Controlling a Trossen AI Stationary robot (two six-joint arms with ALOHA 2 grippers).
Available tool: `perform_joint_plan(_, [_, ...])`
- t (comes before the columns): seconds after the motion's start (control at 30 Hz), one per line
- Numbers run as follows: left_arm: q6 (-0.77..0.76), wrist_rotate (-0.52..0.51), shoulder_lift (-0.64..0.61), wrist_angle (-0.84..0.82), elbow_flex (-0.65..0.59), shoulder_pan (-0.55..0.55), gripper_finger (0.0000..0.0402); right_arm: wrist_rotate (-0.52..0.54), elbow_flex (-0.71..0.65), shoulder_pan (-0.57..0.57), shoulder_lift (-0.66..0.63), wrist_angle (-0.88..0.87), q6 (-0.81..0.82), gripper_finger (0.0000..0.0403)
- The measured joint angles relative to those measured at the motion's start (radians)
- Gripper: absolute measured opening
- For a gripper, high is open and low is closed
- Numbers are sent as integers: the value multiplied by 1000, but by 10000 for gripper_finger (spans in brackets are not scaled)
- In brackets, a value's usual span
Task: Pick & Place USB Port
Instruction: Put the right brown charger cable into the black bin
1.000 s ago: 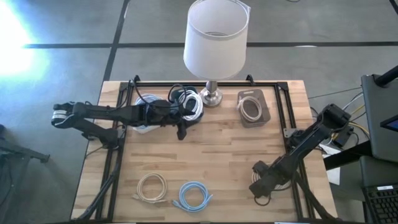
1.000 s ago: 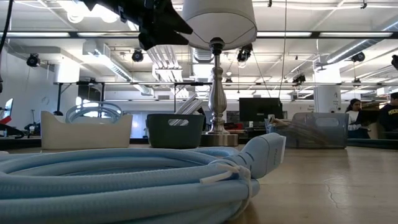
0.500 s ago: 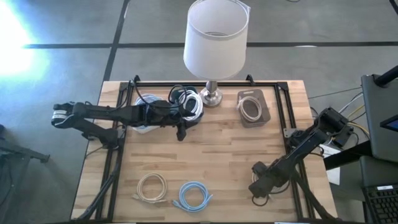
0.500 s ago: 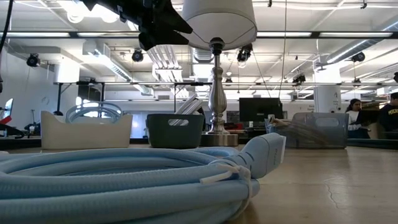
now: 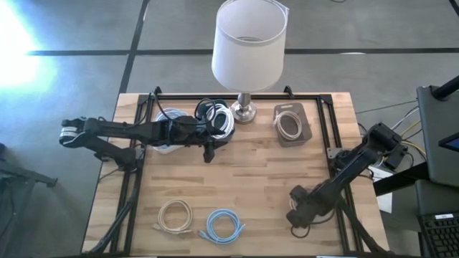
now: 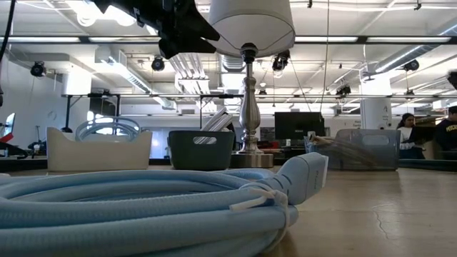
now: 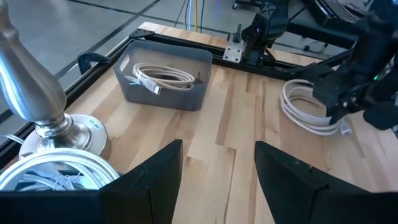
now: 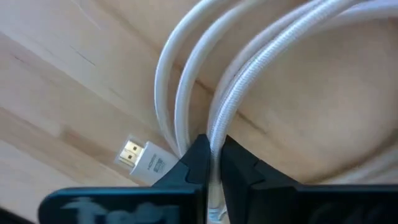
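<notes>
My right end effector (image 5: 300, 213) is down at the tabletop (image 5: 265, 179) near its 4 o'clock corner, and my right wrist camera shows its fingers (image 8: 198, 163) pinched tight on a strand of the coiled white cable (image 8: 249, 81) lying there. That cable's gold-tipped plug (image 8: 144, 158) rests flat on the wood just beside the fingers.

My left end effector (image 5: 209, 152) hangs above the tabletop toward 11 o'clock, next to the dark bin (image 5: 215, 119) of coiled cords; its fingers (image 7: 155, 180) are spread apart with nothing between them.

From above, the lamp (image 5: 248, 44) stands at 12 o'clock, and a grey tray (image 5: 292, 125) holding a white cord sits at about 1 o'clock. A cream cable coil (image 5: 176, 216) and a light blue cable coil (image 5: 224, 224) lie side by side near 6 o'clock. The low camera sits right behind the blue coil.
</notes>
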Motion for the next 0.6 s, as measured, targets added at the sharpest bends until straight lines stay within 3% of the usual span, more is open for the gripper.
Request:
perform_joint_plan(0.2, [1,-3,0,42,0,0,204,194,79,-3,-80,-167,-7,15])
perform_joint_plan(0.4, [4,-3,0,112,0,1,204,545,151,-16,-172,-456,7,15])
perform_joint_plan(0.6, [23,-3,0,166,0,1,204,989,146,-82,-303,-521,-75,14])
